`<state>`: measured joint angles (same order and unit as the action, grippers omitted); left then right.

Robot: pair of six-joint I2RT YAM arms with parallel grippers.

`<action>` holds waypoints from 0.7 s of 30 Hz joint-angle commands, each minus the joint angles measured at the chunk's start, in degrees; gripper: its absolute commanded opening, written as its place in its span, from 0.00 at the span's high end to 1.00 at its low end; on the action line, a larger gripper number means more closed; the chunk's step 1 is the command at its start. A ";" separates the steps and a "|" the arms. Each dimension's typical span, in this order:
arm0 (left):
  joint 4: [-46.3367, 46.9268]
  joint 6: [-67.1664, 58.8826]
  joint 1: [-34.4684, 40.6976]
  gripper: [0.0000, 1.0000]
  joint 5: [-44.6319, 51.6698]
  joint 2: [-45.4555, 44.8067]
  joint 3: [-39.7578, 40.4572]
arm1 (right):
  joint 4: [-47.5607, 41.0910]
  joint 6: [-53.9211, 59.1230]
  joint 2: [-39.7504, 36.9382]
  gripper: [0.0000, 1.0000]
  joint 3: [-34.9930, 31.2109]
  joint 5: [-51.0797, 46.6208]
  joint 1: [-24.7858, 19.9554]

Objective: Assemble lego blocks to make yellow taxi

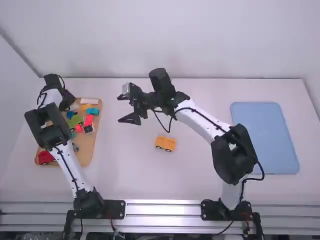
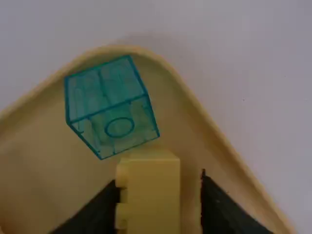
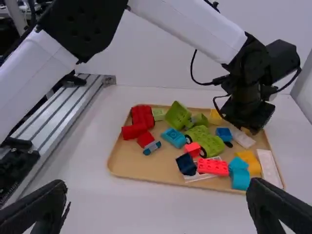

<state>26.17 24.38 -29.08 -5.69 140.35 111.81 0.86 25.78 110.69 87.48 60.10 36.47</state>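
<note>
Running this from afar, 12 o'clock being straight away from the arm bases. My right claw point(image 1: 121, 107) hangs wide with nothing between its fingers, and the yellow wheeled piece point(image 1: 165, 143) for the taxi sits on the tabletop point(image 1: 135, 175) at about 4 o'clock from it, well apart. My left claw point(image 1: 65, 100) is over the tray point(image 1: 85, 150) — its fingers are apart, either side of a yellow block point(image 2: 153, 195), with a gap to one of them. From there the wheeled piece is at roughly 4 o'clock too, much farther off.

Texture-wise, the wheeled piece is boxy with dark round wheels. The yellow block has stubby studs down one side, and the teal block point(image 2: 105, 100) near it is see-through, with a ring on one face. The tray is tan with rounded corners and a raised lip — it also holds a knobbly red brick point(image 3: 212, 166) and a long white brick point(image 3: 270, 168).
</note>
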 commanded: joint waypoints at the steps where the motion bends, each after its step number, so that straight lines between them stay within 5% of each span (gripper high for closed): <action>1: 0.00 0.22 -0.20 0.67 0.33 0.24 -0.87 | -0.07 -0.04 0.31 0.03 1.81 2.05 -0.04; 9: 1.60 -0.55 -1.64 0.74 0.50 -2.49 -0.68 | -1.18 -0.13 0.28 0.02 1.81 2.01 -0.04; 21: 13.42 -5.38 -2.36 0.98 5.03 -15.15 -1.01 | -1.62 -3.45 -0.11 0.02 1.81 2.01 -3.15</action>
<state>38.61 20.43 -31.62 -1.48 131.09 111.31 -0.58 23.94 110.69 87.48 61.34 34.33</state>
